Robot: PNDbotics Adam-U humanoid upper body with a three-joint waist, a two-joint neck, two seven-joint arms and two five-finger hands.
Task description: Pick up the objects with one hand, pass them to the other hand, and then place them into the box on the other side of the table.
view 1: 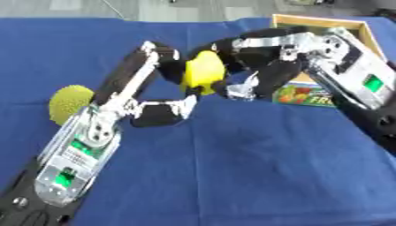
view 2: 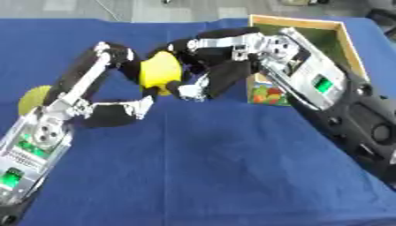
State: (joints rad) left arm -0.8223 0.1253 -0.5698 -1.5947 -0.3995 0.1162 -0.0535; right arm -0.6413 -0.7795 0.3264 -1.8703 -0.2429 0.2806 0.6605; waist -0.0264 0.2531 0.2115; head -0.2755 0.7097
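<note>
Where the two hands meet above the blue desk [view 1: 232, 167], we see a yellow object [view 1: 203, 70] between them; the right hand [view 1: 259, 66] has its fingers [view 1: 236, 91] spread round the object's right side and underneath, not gripping it; the left hand [view 1: 143, 88] touches the object's left side, one finger [view 1: 147, 55] reaching up beside it and another [view 1: 166, 110] bent below, and only this hand is closed on it; we cannot tell which hand bears the weight; a second, bumpy yellow-green object [view 1: 68, 102] lies on the desk just left of the left hand's fingers, partly hidden by the arm; a wooden box [view 2: 340, 33] sits behind the right hand's fingers, a colourful printed carton [view 1: 306, 95] at its front edge.
</note>
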